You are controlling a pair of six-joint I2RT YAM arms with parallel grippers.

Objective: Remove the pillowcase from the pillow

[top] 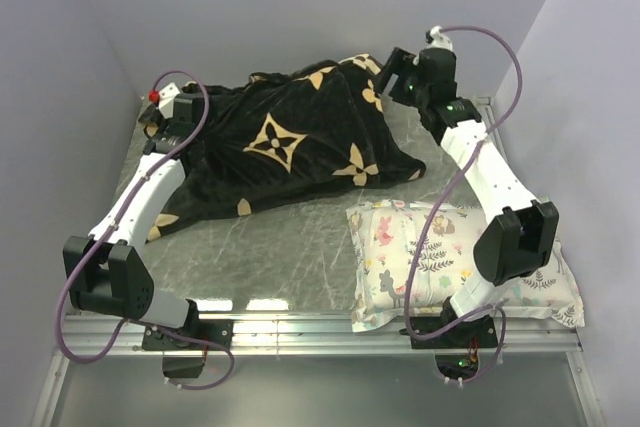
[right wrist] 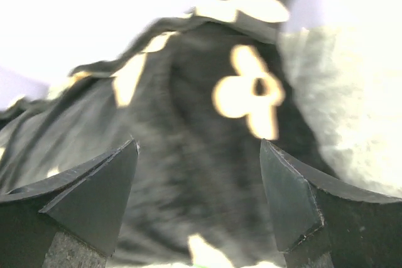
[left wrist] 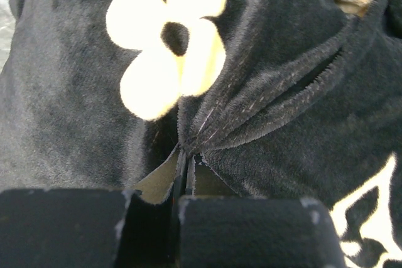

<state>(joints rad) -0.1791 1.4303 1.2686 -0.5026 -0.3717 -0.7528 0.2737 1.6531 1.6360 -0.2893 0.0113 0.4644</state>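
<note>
The black pillowcase [top: 290, 147] with tan flower and star motifs lies bunched across the back of the table. The white pillow is already out of the pillowcase. My left gripper [top: 192, 112] is at the pillowcase's left end. In the left wrist view it [left wrist: 186, 164] is shut on a pinched fold of the black fabric [left wrist: 270, 92]. My right gripper [top: 388, 77] hangs open just above the pillowcase's far right end. In the blurred right wrist view its jaws [right wrist: 198, 149] stand wide apart over the fabric [right wrist: 188, 92], holding nothing.
The white pillow with pastel floral print [top: 440, 257] lies at the front right, under my right arm. The marbled grey table [top: 270, 247] has a metal rail along its near edge. A small red knob [top: 153, 95] sits on my left gripper. Walls close in on three sides.
</note>
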